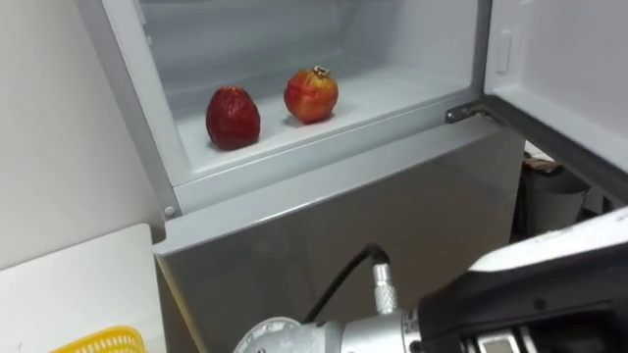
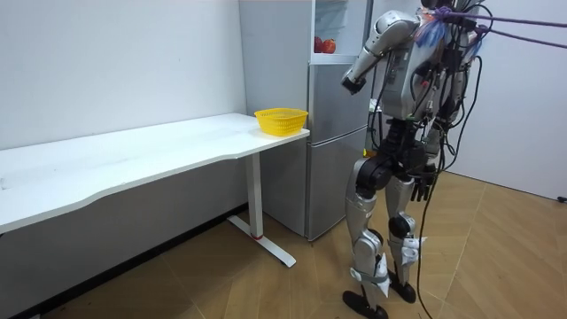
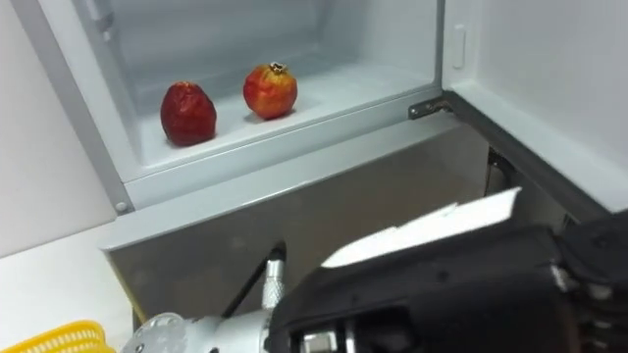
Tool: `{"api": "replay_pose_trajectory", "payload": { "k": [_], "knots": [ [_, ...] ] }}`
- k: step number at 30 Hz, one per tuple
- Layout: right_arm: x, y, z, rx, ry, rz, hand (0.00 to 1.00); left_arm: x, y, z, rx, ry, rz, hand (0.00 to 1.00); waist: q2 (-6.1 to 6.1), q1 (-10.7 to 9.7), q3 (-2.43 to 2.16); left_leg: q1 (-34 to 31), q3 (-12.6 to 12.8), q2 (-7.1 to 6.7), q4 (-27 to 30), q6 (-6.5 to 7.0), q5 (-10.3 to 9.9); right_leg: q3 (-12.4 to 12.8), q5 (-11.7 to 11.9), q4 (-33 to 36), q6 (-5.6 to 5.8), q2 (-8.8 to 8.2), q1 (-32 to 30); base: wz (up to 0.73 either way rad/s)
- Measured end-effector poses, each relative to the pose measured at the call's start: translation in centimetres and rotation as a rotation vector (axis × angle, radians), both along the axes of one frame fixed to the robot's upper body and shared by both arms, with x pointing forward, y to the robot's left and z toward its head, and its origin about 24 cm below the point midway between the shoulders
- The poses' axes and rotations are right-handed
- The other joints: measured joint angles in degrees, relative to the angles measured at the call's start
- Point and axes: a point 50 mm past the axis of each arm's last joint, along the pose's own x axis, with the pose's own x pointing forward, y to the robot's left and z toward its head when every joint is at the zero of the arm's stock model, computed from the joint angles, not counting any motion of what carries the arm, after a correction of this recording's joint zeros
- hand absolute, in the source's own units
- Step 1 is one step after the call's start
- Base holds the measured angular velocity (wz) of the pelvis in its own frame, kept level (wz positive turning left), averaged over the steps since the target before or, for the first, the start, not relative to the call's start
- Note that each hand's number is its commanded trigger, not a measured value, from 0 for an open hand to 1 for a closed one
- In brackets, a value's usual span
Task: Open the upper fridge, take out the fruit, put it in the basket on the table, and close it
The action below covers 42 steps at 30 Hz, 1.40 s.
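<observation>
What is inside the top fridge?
Two red fruits sit apart on the upper fridge's floor: a dark red fruit left, a lighter crowned fruit right. Higher up is cut off from view.

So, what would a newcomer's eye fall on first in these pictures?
First, the darker red fruit and the brighter red fruit to its right, standing apart in the open upper fridge compartment. Next, the yellow basket at the end of the white table, beside the fridge.
</observation>
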Motion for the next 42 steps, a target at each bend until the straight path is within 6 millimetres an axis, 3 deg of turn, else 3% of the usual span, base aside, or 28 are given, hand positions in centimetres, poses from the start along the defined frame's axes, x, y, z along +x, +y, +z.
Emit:
{"api": "replay_pose_trajectory", "payload": {
  "k": [8, 14, 21, 26, 30, 35, 37, 42],
  "knots": [
    [-0.5, -0.1, -0.1, 0.003, 0.017, -0.012, 0.0, 0.4, 0.4, 0.1, 0.005, -0.025, 0.044, 0.0, -0.47, 0.94, 0.34, 0.36, 0.18, 0.04, -0.46, -0.02, 0.0, 0.19, -0.04, -0.03, -0.01, -0.05, 0.21, -0.01],
    [-0.5, -0.3, 0.0, 0.008, -0.007, -0.063, 0.0, 2.1, 3.3, 0.1, -0.014, -0.054, 0.289, 0.0, -1.37, 4.9, 0.8, 1.4, 1.35, 0.0, -1.45, -0.15, 0.11, 0.94, -0.1, 0.25, -0.01, 0.05, 0.07, -0.11],
    [-2.2, -0.7, -0.1, 0.0, -0.015, -0.142, 0.0, 4.1, 11.0, -0.6, -0.089, -0.002, 0.716, 0.0, -2.4, 10.41, 0.34, 1.73, -0.32, 0.05, -1.48, -0.26, 0.18, -0.33, -0.08, 0.0, -0.05, 0.19, 1.12, 0.08],
    [-3.8, -0.4, -0.3, -0.007, 0.006, -0.179, 0.0, 3.9, 15.1, -0.5, -0.201, 0.011, 0.961, 0.0, -3.32, 12.53, -0.04, 2.38, -1.58, 0.03, -1.48, -0.28, 0.18, -2.22, -0.08, -0.01, -0.05, 0.18, 2.37, 0.17],
    [-4.8, 0.0, -0.4, -0.006, 0.01, -0.202, 0.0, 3.9, 19.3, 0.3, -0.321, 0.028, 1.207, 0.0, -3.19, 14.58, -0.23, 2.53, -1.64, -0.02, -1.4, -0.29, 0.18, -2.88, -0.09, -0.03, -0.05, 0.09, 2.52, -0.01],
    [-6.5, -0.3, -0.4, -0.007, 0.035, -0.258, 0.0, 2.4, 23.4, -0.3, -0.417, 0.034, 1.461, 0.0, -2.83, 15.59, -0.64, 2.97, -1.97, -0.28, -1.0, -0.26, 0.16, -3.29, -0.26, -0.18, -0.03, -0.2, 3.56, 0.03],
    [-6.9, -0.3, -0.3, -0.009, 0.042, -0.272, 0.0, 2.1, 24.4, -0.7, -0.429, 0.052, 1.547, 0.0, -2.78, 16.49, -0.56, 3.48, -1.9, -0.24, -0.97, -0.25, 0.17, -3.34, -0.28, 0.08, -0.07, -0.21, 3.77, -0.02],
    [-7.2, -0.6, -0.2, -0.028, 0.028, -0.308, 0.0, 0.0, 28.7, -4.0, -0.421, 0.169, 1.857, 0.0, -2.18, 18.24, -0.43, 3.7, -3.07, -0.29, -1.09, -0.26, 0.16, -3.65, -0.55, 0.23, -0.26, -0.11, 4.13, 0.04]
  ]
}}
